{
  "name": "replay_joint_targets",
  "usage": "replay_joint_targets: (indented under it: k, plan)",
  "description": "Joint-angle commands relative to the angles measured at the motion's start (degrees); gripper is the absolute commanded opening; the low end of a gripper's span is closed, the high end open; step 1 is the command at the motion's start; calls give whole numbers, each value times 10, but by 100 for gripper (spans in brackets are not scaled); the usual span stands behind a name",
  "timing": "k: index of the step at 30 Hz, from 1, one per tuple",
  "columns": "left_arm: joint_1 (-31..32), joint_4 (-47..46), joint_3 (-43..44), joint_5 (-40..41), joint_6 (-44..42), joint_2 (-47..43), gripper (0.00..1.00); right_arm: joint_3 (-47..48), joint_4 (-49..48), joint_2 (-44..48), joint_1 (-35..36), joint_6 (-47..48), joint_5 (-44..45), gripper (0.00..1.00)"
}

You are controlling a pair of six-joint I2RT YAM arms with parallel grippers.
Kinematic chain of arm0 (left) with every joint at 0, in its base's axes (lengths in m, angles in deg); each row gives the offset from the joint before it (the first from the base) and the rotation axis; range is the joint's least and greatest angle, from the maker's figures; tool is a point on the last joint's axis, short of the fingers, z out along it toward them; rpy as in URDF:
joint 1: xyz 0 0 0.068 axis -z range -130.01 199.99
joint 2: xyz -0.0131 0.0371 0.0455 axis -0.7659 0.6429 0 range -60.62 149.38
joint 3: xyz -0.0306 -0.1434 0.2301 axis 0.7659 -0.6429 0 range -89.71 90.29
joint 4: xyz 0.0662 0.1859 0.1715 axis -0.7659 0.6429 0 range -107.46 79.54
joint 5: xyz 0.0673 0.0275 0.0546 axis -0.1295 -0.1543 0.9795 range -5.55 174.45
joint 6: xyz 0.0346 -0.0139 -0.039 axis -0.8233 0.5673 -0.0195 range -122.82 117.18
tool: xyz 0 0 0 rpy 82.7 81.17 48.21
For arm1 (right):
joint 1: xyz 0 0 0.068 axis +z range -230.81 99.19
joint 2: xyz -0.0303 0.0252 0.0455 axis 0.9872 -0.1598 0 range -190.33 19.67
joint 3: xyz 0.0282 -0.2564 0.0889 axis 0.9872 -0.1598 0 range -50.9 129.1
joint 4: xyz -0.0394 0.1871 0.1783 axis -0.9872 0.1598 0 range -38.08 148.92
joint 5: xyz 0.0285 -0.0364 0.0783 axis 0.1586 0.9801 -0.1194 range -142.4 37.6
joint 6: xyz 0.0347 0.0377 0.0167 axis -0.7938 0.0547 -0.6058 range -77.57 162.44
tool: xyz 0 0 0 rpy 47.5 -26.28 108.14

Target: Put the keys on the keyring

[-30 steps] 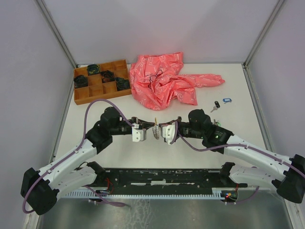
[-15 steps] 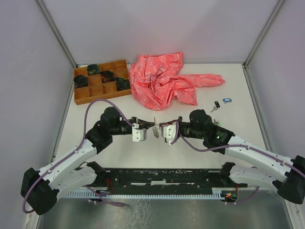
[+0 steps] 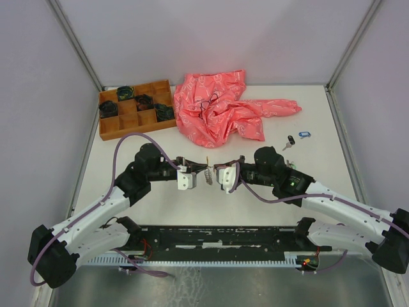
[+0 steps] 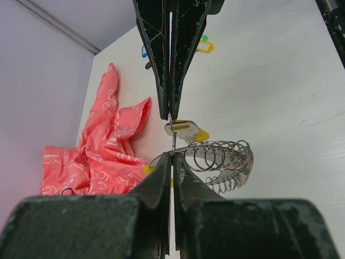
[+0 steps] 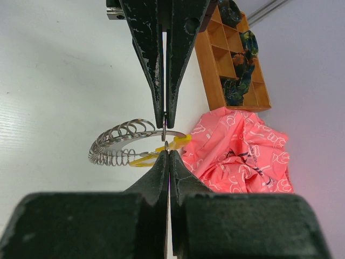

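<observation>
My two grippers meet tip to tip over the middle of the table. The left gripper (image 3: 202, 170) (image 4: 172, 156) is shut on a thin wire ring of the keyring (image 4: 221, 161), a silvery coil with a yellow segment (image 5: 179, 142). The keyring hangs between the grippers, high above the table. The right gripper (image 3: 215, 171) (image 5: 168, 152) is shut on the small ring of a silver key with a yellow tag (image 4: 186, 129) (image 5: 141, 159), right against the keyring. A black-tagged key (image 3: 291, 140) and a blue-tagged key (image 3: 304, 134) lie at the right. Green (image 4: 204, 38) and yellow (image 4: 205, 48) tags lie beside them.
A crumpled pink cloth (image 3: 220, 109) lies at the back centre, close behind the grippers. An orange compartment tray (image 3: 131, 116) with dark coiled bundles stands at the back left. Grey walls close in the table on three sides.
Both grippers stay shut and tip to tip. The right gripper has barely moved, and the coil between them looks much the same as before.
</observation>
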Motion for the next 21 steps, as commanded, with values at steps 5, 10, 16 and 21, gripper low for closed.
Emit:
replay_joint_targets:
  k: [5, 10, 16, 21]
  plan:
    - [1, -27, 10, -8, 27, -1, 3, 6, -7, 6, 4, -7, -8, 1]
    - [1, -27, 11, -8, 30, 1, 3, 7, -8, 4, 4, -8, -10, 1]
    - [1, -27, 11, -7, 30, 1, 3, 9, -7, 2, 4, -8, -13, 1]
    - [1, -27, 12, -7, 30, 1, 3, 9, -4, 0, 4, -11, -15, 1]
